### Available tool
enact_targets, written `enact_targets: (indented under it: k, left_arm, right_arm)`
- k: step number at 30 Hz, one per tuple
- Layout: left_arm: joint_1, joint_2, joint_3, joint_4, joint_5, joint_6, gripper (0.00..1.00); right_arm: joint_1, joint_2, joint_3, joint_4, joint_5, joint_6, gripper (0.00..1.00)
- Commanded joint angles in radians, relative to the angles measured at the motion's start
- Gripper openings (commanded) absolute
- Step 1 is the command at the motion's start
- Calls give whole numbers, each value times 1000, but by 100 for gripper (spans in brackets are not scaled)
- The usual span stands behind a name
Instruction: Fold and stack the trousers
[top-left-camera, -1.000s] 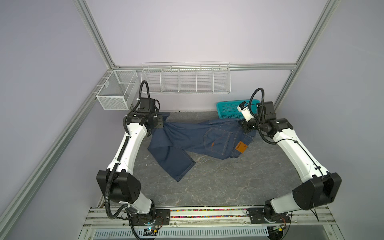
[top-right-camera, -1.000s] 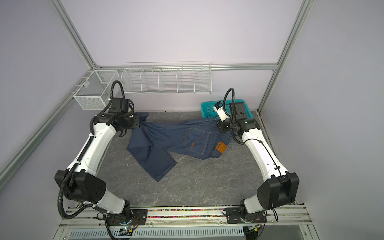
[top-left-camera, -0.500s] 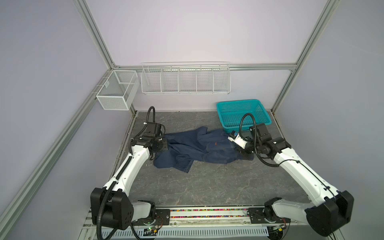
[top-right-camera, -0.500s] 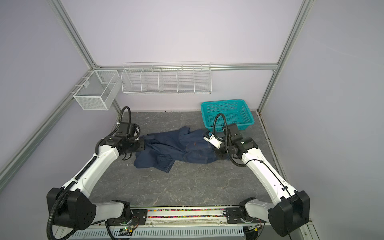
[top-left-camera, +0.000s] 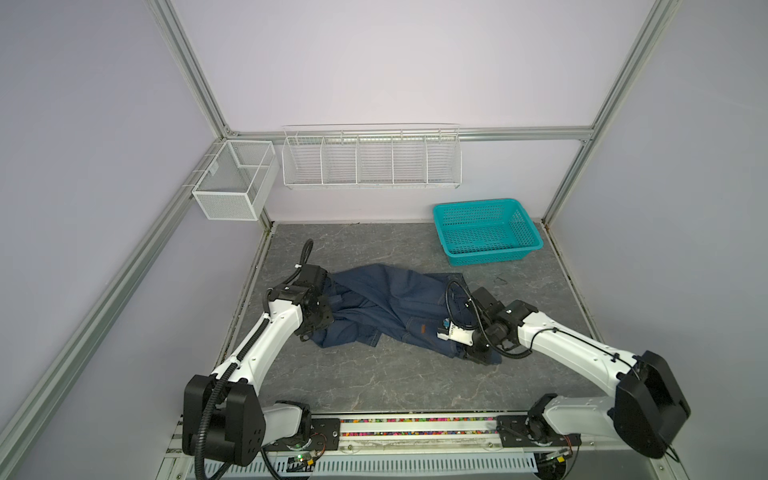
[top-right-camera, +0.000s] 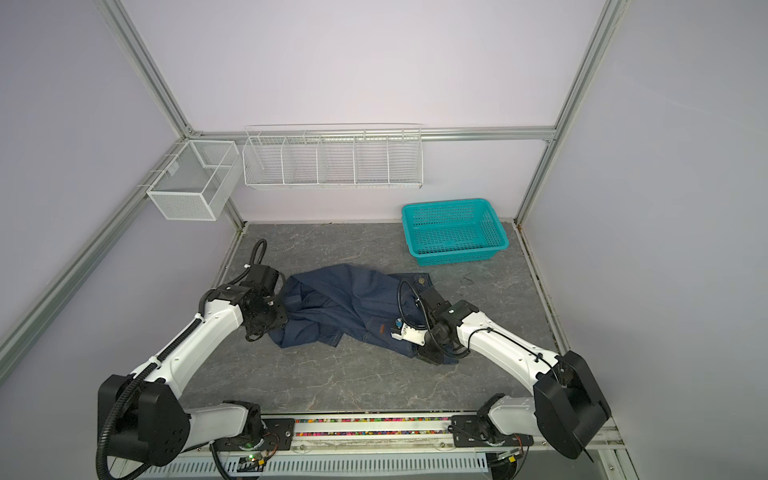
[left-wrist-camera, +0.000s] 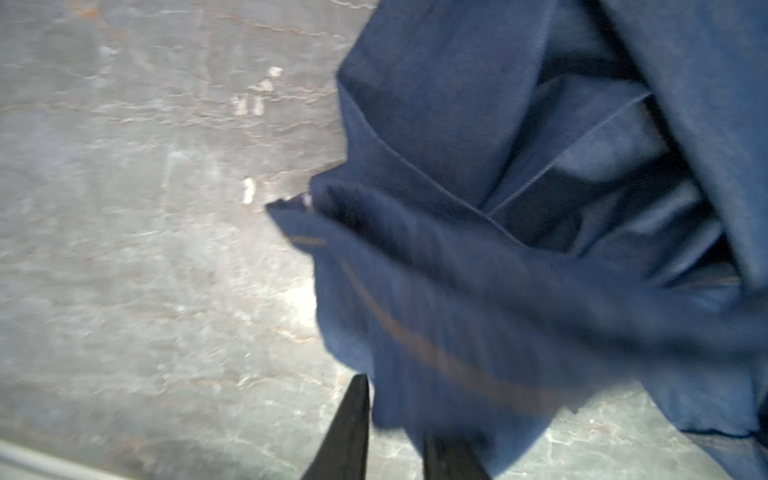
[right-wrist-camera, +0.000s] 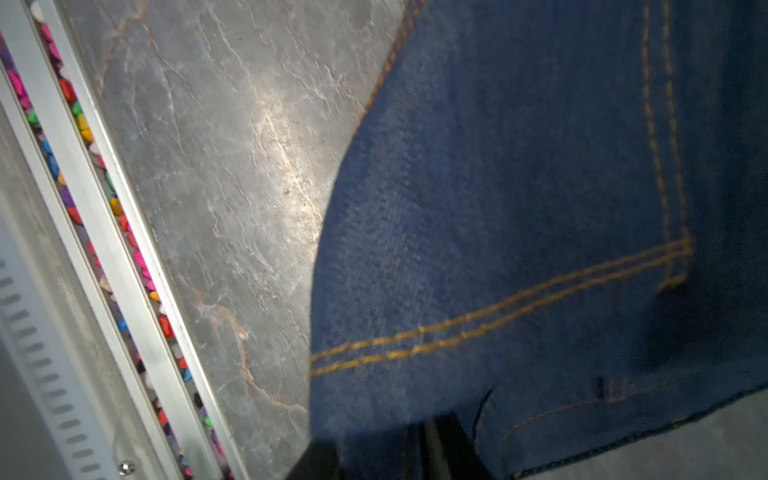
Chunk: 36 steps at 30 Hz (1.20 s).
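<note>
One bunched pair of jeans (top-left-camera: 386, 299) lies on the table (top-left-camera: 374, 395) near the basket (top-left-camera: 490, 257), robot side. Left gripper (left-wrist-camera: 395, 411) and right gripper (right-wrist-camera: 378, 444) each have denim across parted fingers (left-wrist-camera: 349, 424); gripping or released, I cannot tell. A slack pinch could drop an edge, worsening the crumple. Only top views show the patch (top-left-camera: 422, 329); only wrist views show fingers.

Teal basket (top-left-camera: 492, 254) at far right of grey tabletop (top-left-camera: 395, 386); white wire rack (top-left-camera: 371, 166) on wall.

No legible text, tan patch (top-left-camera: 422, 329) on the trousers (top-left-camera: 386, 299) too small to read
</note>
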Motion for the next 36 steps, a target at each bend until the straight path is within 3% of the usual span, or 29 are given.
enact_targets:
  k: [1, 5, 10, 15, 21, 25, 29, 36]
  left_arm:
    - [4, -24, 75, -97, -111, -35, 33]
    - [8, -14, 177, -105, -112, 5, 45]
    - [9, 29, 298, -91, -69, 36, 56]
    - [8, 96, 337, -14, -12, 42, 63]
    - [-19, 210, 351, 51, 119, -2, 71]
    - [-56, 284, 391, 81, 133, 21, 71]
    - [-96, 370, 448, 73, 136, 51, 72]
    - [-101, 478, 476, 134, 124, 39, 72]
  right_arm:
    - [4, -30, 3, -19, 13, -28, 49]
    - [-49, -103, 61, -19, -21, 60, 65]
    - [-150, -218, 76, 121, -100, 276, 77]
    - [-225, -257, 14, 236, 20, 657, 87]
    - [-274, -227, -37, 114, 145, 1033, 88]
    - [-278, -249, -125, 111, 160, 1141, 89]
    - [-277, -240, -179, 228, 117, 1163, 87]
    - [-286, -26, -127, 425, 85, 1121, 77]
